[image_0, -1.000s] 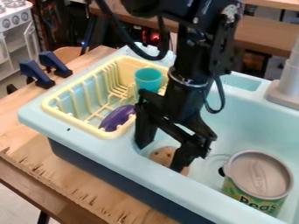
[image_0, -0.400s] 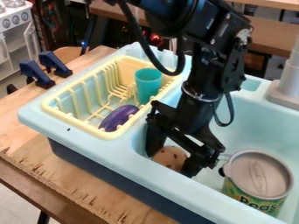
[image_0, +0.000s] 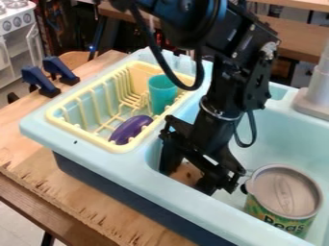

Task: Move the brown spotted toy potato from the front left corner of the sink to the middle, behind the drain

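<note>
And there's the cookie [image_0: 185, 173], right between the jaws [image_0: 186, 180], down in the sink [image_0: 281, 129]; clenched or released, I can't tell!

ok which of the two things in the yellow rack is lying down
The purple toy, lying near the rack's front corner; the teal cup stands upright.

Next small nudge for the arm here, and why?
I'd probably ease the jaws inward a touch: the gripper is low in the sink, jaws apart on either side of the chocolate-chip cookie. Can't tell whether they already touch it.
</note>
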Robot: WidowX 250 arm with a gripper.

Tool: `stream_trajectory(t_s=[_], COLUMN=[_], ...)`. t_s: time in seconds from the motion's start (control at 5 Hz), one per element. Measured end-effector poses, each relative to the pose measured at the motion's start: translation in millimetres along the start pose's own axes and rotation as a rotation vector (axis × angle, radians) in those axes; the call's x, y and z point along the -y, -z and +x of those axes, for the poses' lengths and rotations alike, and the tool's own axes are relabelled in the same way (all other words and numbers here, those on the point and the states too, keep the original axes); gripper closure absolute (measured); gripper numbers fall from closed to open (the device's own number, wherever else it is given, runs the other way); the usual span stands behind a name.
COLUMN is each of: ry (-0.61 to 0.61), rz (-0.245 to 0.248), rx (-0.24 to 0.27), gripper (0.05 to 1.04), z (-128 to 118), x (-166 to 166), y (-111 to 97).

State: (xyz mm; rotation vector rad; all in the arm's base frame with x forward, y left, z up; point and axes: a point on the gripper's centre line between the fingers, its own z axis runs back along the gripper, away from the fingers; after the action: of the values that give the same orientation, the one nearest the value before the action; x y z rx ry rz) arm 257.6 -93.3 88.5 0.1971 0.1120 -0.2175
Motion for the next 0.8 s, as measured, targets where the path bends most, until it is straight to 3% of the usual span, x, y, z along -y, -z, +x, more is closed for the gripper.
stream_trajectory(t_s=[0.2, 0.4, 0.6, 0.8], ry=[-0.041, -0.038, -0.035, -0.026], rz=[-0.051, -0.064, -0.08, -0.13], rx=[0.044, 0.112, 0.192, 0.241], gripper=[0.395, 0.439, 0.439, 0.439], z=[-5, -7, -2, 10], x=[-4, -5, 1, 4], y=[-12, -42, -86, -97])
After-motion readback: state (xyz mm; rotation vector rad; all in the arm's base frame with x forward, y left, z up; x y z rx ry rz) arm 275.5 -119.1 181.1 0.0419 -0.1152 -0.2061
